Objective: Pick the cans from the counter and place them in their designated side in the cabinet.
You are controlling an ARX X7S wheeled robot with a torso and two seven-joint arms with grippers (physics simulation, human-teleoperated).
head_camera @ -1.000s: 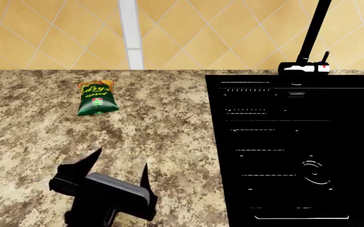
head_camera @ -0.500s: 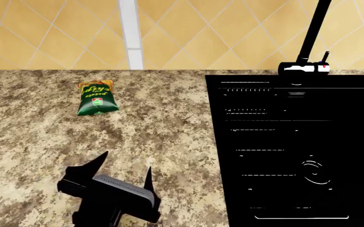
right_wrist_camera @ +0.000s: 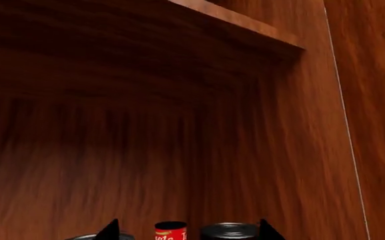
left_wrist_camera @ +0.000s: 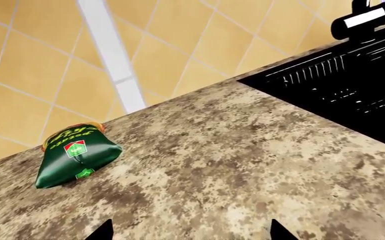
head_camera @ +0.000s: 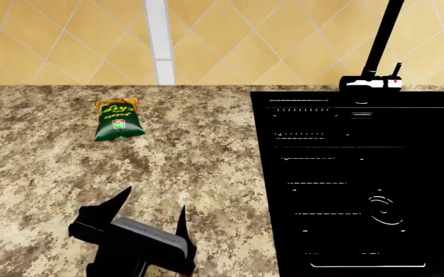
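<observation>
The left end effector [head_camera: 154, 209] hangs over the near counter [head_camera: 206, 156] with its fingers spread wide and holding nothing. A chip bag [head_camera: 117, 119] lies farther back. The right end effector [right_wrist_camera: 187, 231] is spread inside the cabinet [right_wrist_camera: 259, 125], where the cans [right_wrist_camera: 229, 231] stand, beside a red tin [right_wrist_camera: 170, 232].

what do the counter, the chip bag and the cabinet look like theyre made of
Counter: polished granite-like stone, going by its beige-brown speckle. Chip bag: probably glossy plastic film, puffed, with a crimped end. Cabinet: reddish-brown wood or veneer with visible grain. All are simulator renders, so only the look.
</observation>
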